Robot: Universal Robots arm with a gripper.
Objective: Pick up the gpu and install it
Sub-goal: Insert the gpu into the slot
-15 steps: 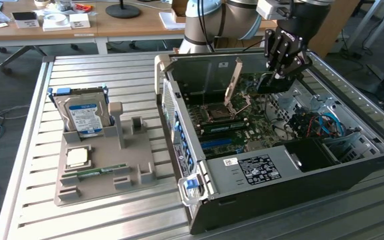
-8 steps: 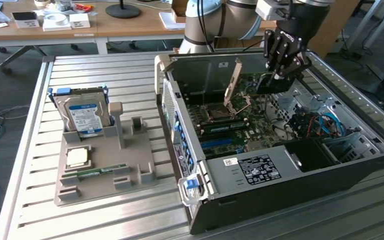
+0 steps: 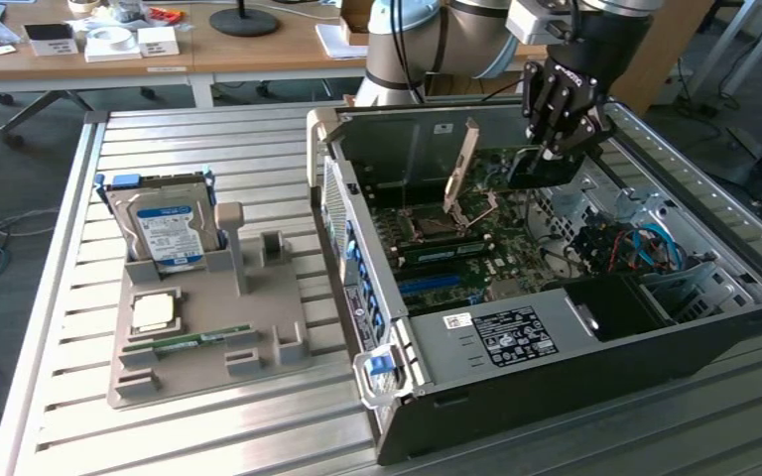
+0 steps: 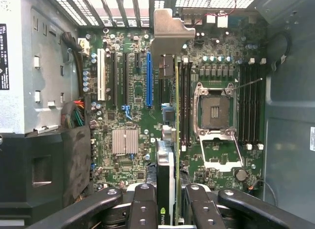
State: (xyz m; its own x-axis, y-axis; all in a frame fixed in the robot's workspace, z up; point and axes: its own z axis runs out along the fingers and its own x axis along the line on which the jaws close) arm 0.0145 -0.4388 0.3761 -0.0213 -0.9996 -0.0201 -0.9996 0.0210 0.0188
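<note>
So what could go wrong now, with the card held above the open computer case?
1. The gpu, a dark flat card with a silvery bracket, seems to hang beside the long blue slot, not over it; pressing down might miss.
2. The uncovered silver-framed processor socket lies near; a slip could hit it.

- surface [image 3: 195, 139] under the computer case [image 3: 593, 377]: bare ribbed metal, pale satin sheen
- computer case: sheet metal, dark and matt outside, bare grey inside
- gpu [image 4: 166, 165] inside the case: dark board, with a smooth silvery metal bracket [image 4: 170, 34]
- hand [image 4: 170, 209]: black, matt, smooth links
- holder [image 3: 209, 337] beside the case: grey matt plastic
- hard drive [image 3: 143, 203] beside the case: silvery metal, glossy blue label [image 3: 170, 238]
</note>
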